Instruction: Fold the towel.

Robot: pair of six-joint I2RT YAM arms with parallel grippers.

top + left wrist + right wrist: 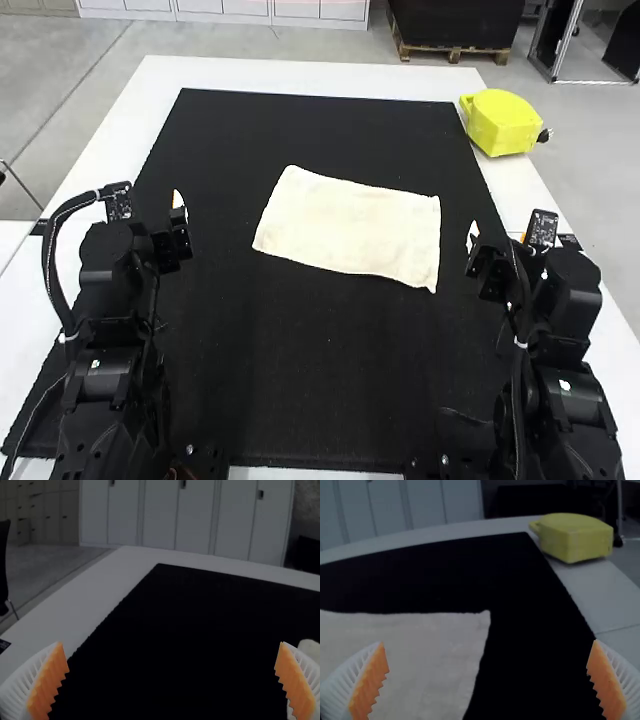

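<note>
Left hand [179, 212] and right hand [474, 240] are wide open; high view gets the whole towel [350, 225], wrist views crop it.

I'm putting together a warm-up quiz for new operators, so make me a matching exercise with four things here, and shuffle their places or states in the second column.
Column one
1. Towel
2. Yellow object
3. Mat
4. Right gripper

Column two
A. Open, holding nothing
B. On the white tabletop, at the far right in the high view
C. Cream-coloured, lying flat
D. Black, spread beneath the cloth

Right pairs: 1-C, 2-B, 3-D, 4-A
</note>
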